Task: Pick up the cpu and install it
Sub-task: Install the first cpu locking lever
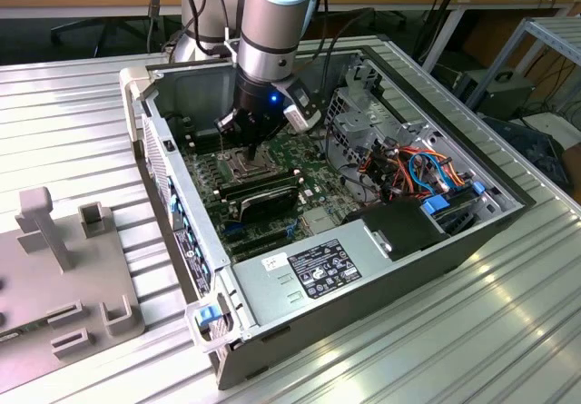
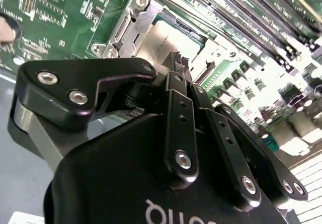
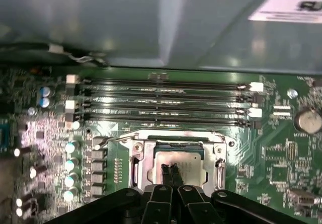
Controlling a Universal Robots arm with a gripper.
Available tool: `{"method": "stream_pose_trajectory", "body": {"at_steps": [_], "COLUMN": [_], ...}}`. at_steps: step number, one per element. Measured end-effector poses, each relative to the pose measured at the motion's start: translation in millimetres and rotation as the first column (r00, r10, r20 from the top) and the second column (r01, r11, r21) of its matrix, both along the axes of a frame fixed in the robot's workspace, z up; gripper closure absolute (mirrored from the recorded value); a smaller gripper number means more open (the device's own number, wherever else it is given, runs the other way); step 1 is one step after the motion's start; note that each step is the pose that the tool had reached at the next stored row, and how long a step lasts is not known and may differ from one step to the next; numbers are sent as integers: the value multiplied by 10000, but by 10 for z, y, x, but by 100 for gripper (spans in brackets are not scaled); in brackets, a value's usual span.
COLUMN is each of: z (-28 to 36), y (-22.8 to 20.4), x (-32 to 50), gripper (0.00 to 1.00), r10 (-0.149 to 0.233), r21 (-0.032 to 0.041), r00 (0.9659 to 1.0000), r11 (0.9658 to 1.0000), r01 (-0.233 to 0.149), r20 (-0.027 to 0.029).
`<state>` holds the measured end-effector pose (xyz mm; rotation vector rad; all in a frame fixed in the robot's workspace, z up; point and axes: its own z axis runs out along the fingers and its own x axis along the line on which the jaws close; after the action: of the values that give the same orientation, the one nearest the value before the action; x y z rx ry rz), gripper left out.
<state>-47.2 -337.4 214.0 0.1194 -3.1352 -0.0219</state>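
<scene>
The cpu (image 3: 183,159) lies flat in the socket, its silver top showing through the window of the frame (image 3: 143,158), as the first wrist view has it. Your gripper (image 3: 171,170) hangs right over the chip with its two fingers pressed together and nothing between them; whether the tips touch the metal cannot be told. Judge the risks from there: an off-centre downward push could tip the chip in its seat and hurt the contacts beneath, and a sideways slip could scrape the top or catch the frame. The lever (image 3: 111,140) lies beside the frame, and whether it is latched is unclear; a snag could spring it. Beyond run the memory slots (image 3: 166,100), near enough for the gripper's wide body to knock inside the case (image 1: 168,177).
</scene>
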Motion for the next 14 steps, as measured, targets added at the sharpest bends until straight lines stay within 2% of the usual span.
{"method": "stream_pose_trajectory", "body": {"at_steps": [2,4,7,10,12,14], "z": [-2,-2,-2,-1,-2,-2], "y": [1,2,9,9,9,9], "x": [0,-1,-10,-11,-12,-12], "gripper": [89,89,89,89,89,89], "r10": [371,556,629,629,629,544], "r21": [-13,-124,-452,-456,-459,-461], "r00": [9993,9985,9980,9980,9980,9985], "r11": [9993,9984,9970,9970,9970,9975], "r01": [-371,-556,-629,-629,-625,-540], "r20": [0,-6,-20,-16,55,71]}}
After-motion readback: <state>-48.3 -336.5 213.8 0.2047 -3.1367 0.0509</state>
